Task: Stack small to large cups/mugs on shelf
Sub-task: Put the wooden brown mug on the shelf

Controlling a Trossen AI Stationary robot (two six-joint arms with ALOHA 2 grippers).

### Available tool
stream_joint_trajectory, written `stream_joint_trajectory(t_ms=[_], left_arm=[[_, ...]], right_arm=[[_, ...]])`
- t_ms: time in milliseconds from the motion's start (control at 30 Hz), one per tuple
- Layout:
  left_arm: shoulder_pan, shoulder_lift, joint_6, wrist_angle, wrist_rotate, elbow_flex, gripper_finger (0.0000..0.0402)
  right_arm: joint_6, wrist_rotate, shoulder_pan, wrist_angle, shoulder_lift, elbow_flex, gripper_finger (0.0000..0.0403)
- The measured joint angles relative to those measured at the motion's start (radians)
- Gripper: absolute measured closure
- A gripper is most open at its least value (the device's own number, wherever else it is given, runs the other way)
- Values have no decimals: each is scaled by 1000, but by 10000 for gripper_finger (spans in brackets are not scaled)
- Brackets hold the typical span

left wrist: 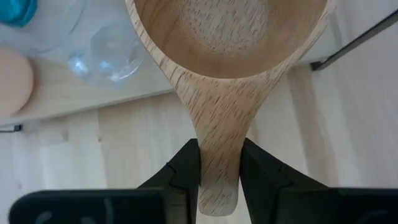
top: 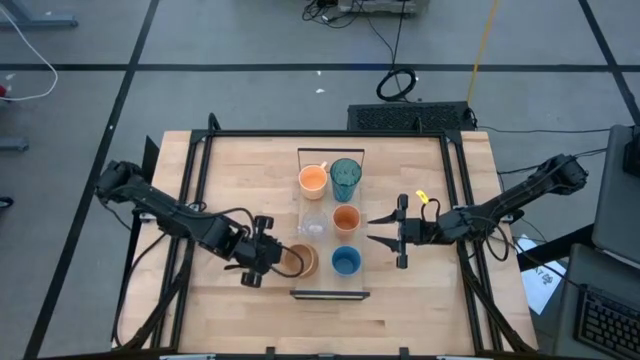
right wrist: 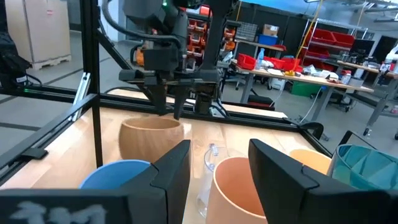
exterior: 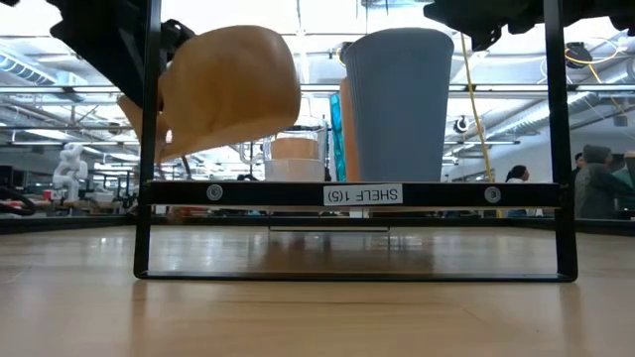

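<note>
At the shelf's near-left end, your left gripper pinches the wooden mug by its handle, keeping the bowl clear; right gripper waits open beside the small orange cup.

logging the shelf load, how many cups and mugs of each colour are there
orange: 2, the handled mug and the small cup
blue: 1, the cup
teal: 1, the tumbler
clear: 1, the clear cup
wooden: 1, the tan mug, held by its handle in the left gripper
total: 6
</note>
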Motion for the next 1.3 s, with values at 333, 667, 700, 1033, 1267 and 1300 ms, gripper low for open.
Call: stream_joint_trajectory(t_ms=[333,667,700,1033,1267,1300], left_arm=[[42,70,149,66,86,2,313],[76,135,224,122,146,2,313],[79,135,225,123,149,2,313],[87,135,246,165,172,2,297],[86,135,246,174,172,2,288],[87,134,245,181,172,2,286]], right_arm=[[0,0,0,-7,0,0,251],[7,0,0,-21,0,0,251],[7,0,0,-22,0,0,251],[6,0,0,-23,0,0,251],[5,0,0,-23,0,0,251],[5,0,0,-23,0,0,251]])
